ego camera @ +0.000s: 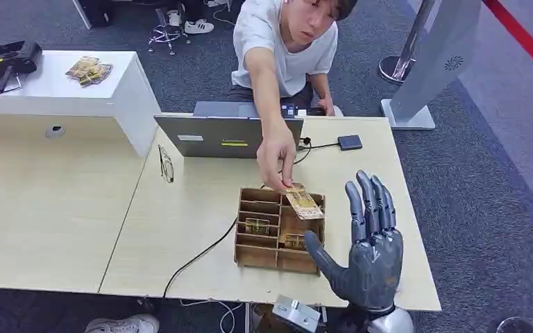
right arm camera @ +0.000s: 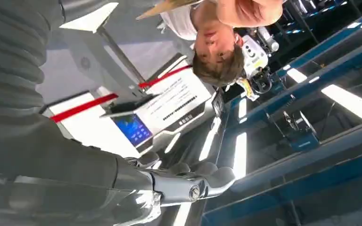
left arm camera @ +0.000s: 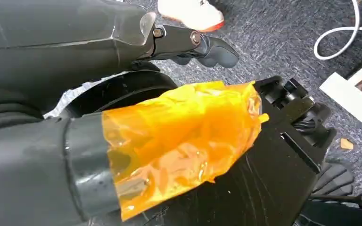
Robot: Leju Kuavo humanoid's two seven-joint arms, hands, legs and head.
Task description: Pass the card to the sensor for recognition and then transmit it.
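The right robot hand (ego camera: 368,243) stands upright over the table's (ego camera: 180,229) near edge, fingers spread and straight, holding nothing. The card (ego camera: 302,202) lies tilted on the far right corner of the wooden divider box (ego camera: 277,229), pinched by a person's hand (ego camera: 276,158), just beyond and left of the robot's fingertips, not touching them. The left robot hand (left arm camera: 195,44) hangs low, its grasp unclear.

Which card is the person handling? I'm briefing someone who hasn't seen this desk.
On the light wooden table, in front of the grey laptop, sits a brown compartmented cardboard box. The patterned tan card lies tilted across the box's far right corner, pinched by the person's hand. Some other cards lie down inside compartments, untouched.
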